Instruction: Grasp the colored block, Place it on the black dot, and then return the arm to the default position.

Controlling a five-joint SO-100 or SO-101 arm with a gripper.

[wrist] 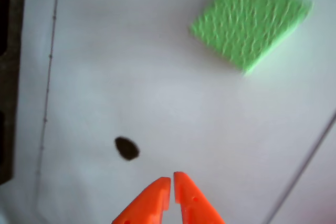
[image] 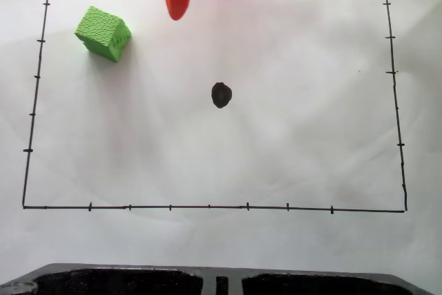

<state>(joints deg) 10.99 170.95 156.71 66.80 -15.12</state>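
Only the wrist view shows the gripper [wrist: 172, 182] nearly closed, empty, near the black dot [wrist: 126, 148].

tool [wrist: 172, 180] closed, dot [wrist: 126, 148], green block [wrist: 250, 19]

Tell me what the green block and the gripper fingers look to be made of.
The green block looks like soft foam or rubber, matte, judging by its pebbly, cracked texture. The gripper fingers look like hard orange plastic, smooth and slightly glossy, possibly 3D-printed; layer lines are too blurred to confirm.
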